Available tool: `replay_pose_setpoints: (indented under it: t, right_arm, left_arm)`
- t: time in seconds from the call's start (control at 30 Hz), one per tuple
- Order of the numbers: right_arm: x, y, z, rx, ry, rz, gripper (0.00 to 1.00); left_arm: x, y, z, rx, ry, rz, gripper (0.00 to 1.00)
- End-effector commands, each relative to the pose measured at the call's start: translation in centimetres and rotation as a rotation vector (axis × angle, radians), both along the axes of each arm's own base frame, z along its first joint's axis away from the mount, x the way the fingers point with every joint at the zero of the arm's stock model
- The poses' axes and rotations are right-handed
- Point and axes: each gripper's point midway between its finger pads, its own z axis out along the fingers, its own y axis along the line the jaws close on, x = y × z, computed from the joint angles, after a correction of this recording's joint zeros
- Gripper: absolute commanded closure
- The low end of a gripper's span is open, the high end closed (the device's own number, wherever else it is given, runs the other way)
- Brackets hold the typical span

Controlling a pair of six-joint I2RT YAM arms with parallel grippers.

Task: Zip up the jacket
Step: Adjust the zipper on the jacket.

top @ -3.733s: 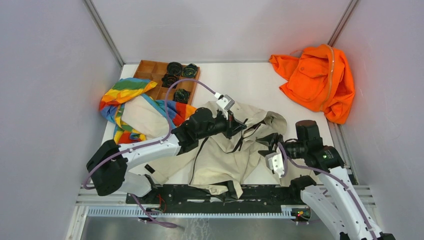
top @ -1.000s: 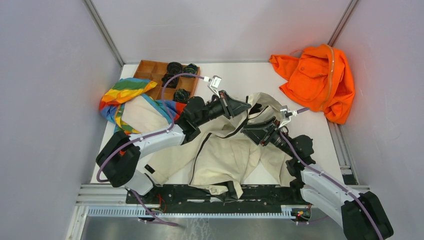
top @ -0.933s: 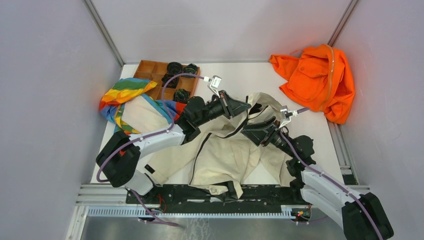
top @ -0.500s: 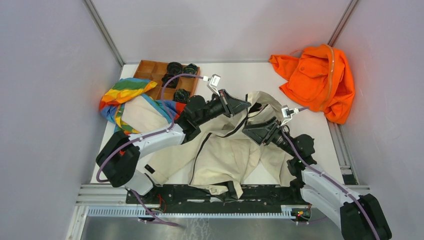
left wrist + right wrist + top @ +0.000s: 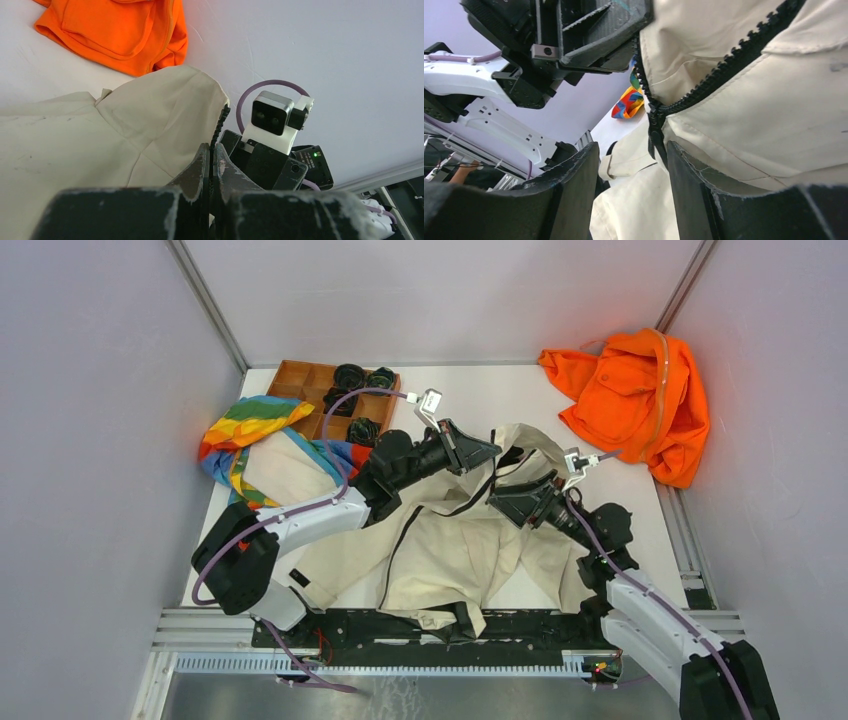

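Jacket (image 5: 450, 540) lies at middle of surface (image 5: 480, 400), front open, collar end raised. We see left tool (image 5: 492, 452) reaching forward, clamped on its zipper edge. Right tool (image 5: 495, 502) angled up toward it, fingers apart. Only right wrist view shows us zipper slider (image 5: 655, 131) hanging between those fingers.

Table (image 5: 480, 400) seemingly free between tray (image 5: 292, 371), orange garment (image 5: 630, 400); jacket (image 5: 450, 550) fills centre

The left wrist view's top edge cuts off the orange garment (image 5: 115, 30). From above, the rainbow cloth (image 5: 250, 425) hides the wooden tray's (image 5: 300, 380) near left corner. The left arm (image 5: 310, 520) covers part of the jacket (image 5: 450, 550). The tray's dark items (image 5: 350, 377) are too small to identify.
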Motion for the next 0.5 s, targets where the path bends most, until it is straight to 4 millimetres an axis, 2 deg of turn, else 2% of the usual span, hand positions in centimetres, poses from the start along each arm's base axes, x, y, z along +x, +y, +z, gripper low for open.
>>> replay_pose_setpoints:
  t: [0.0, 0.1, 0.2, 0.37, 0.47]
  right_arm:
    - [0.7, 0.0, 0.3, -0.010, -0.037, -0.015, 0.42]
    - [0.5, 0.2, 0.6, 0.024, -0.041, 0.001, 0.43]
    - [0.4, 0.6, 1.1, 0.031, -0.057, 0.021, 0.48]
    - [-0.5, 1.1, 2.4, 0.058, -0.096, 0.070, 0.67]
    - [-0.9, 1.3, 2.4, 0.051, -0.098, 0.090, 0.78]
  left_arm:
    - [-0.9, 0.3, 5.0, -0.106, -0.059, -0.017, 0.98]
    - [-1.0, 0.0, 4.9, -0.109, -0.052, -0.033, 0.98]
    - [-1.1, -0.1, 4.7, -0.111, -0.046, -0.045, 0.98]
    - [-1.1, -0.2, 4.6, -0.110, -0.047, -0.048, 0.98]
    - [-1.0, -0.2, 4.3, -0.100, -0.048, -0.044, 0.98]
